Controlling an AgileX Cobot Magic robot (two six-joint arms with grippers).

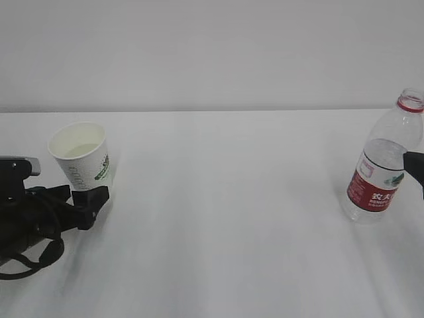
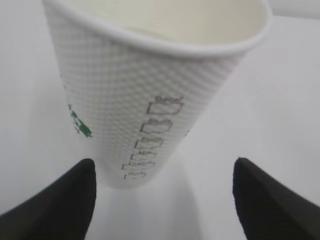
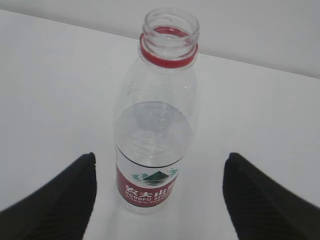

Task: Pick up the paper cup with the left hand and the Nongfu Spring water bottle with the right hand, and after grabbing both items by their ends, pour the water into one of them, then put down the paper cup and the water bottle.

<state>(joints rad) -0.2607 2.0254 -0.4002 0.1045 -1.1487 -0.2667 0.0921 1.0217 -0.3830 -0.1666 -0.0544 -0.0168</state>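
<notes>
The white paper cup with its green logo stands on the table at the left, with a pale pool of water inside. My left gripper sits low at the cup's base and is open. In the left wrist view the cup fills the frame and its base lies close to the left finger; the other finger stands well apart. The uncapped Nongfu Spring water bottle, about half full, stands at the right. My right gripper is open, its fingers either side of the bottle without touching it.
The white table runs back to a pale wall. Only a black fingertip of the right gripper shows at the frame's right edge. The left arm's black body and cables lie on the table at the far left.
</notes>
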